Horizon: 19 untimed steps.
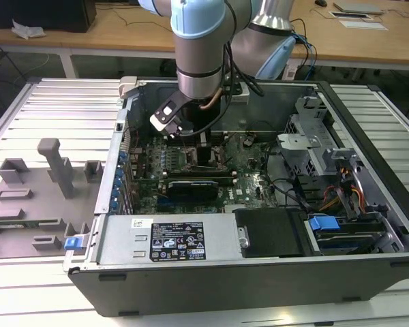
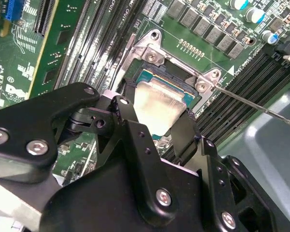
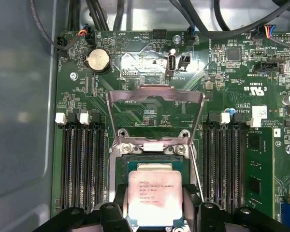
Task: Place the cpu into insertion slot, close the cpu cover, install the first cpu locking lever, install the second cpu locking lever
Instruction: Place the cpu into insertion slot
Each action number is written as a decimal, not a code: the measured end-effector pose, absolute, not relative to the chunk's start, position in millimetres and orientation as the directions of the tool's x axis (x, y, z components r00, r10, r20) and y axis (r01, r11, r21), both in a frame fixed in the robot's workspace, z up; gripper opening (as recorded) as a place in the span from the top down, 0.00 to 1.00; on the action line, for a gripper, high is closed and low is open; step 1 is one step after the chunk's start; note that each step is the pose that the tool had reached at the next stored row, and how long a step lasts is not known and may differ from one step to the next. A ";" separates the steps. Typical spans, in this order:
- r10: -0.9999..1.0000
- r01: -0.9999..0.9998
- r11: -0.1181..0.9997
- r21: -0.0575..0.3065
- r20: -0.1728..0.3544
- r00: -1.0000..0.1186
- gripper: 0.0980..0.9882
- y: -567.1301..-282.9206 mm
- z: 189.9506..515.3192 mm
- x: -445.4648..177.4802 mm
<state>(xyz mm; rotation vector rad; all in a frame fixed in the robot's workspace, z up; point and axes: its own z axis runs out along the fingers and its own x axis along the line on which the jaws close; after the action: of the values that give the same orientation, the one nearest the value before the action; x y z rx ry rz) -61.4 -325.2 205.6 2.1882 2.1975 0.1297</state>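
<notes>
The cpu [image 3: 154, 200] is a flat square chip with a dull silvery metal top. You see it lying level directly over the insertion slot [image 2: 170, 76], whose dark centre and grey metal edge show past one side of the chip. Whether the chip is already fully seated there, I cannot tell.

The gripper [image 3: 155, 209] is closed on the cpu. Its black fingers [image 3: 120, 200] press against two opposite edges of the chip, which sits between them. The cpu cover [image 3: 154, 91], a thin shiny metal frame with a big square window, stands open on its hinge beside the slot and is not touching the chip.

Long, narrow black memory slots [image 3: 84, 164] run along both sides of the slot. All of this sits on the green motherboard [image 3: 232, 72], which also carries a round coin battery [image 3: 98, 60].

In the exterior view the motherboard lies inside the open computer case [image 1: 259, 286], made of dark sheet metal, and the arm reaches down into it. From the gripper, a grey metal drive cage [image 1: 313, 150] inside the case is at 3 o'clock. A grey moulded fixture tray [image 1: 27, 204] lies outside the case at 9 o'clock. Both the case and the tray rest on a ribbed metal table [image 1: 48, 102].
</notes>
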 end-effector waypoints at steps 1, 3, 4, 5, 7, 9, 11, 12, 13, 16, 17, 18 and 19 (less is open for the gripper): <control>0.999 0.996 0.000 0.086 0.032 -0.003 0.50 -325.1 205.2 -61.5; 0.999 0.996 -0.008 0.086 0.033 0.005 0.50 -324.7 203.7 -61.6; 0.999 0.996 -0.011 0.086 0.033 0.008 0.50 -324.6 203.4 -61.7; 0.999 0.996 -0.013 0.086 0.033 0.010 0.50 -324.4 203.0 -61.7; 0.999 0.996 -0.015 0.086 0.033 0.012 0.50 -324.2 202.2 -61.8; 0.999 0.996 -0.016 0.086 0.033 0.013 0.50 -323.7 200.8 -61.8; 0.999 0.996 -0.016 0.086 0.033 0.013 0.50 -323.4 199.9 -61.8; 0.999 0.996 -0.016 0.086 0.033 0.013 0.50 -323.3 199.8 -61.8; 0.999 0.996 -0.016 0.086 0.033 0.013 0.50 -323.2 199.5 -61.8; 0.999 0.996 -0.016 0.086 0.033 0.013 0.50 -323.0 199.1 -61.5; 0.999 0.996 -0.016 0.086 0.034 0.013 0.50 -323.0 199.1 -61.2; 0.999 0.996 -0.016 0.086 0.034 0.013 0.50 -323.0 199.1 -60.7; 0.999 0.996 -0.016 0.086 0.033 0.013 0.50 -323.0 199.1 -60.7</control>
<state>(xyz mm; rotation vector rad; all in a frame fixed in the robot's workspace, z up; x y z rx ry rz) -60.7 -323.0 199.1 2.2088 2.1770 0.1305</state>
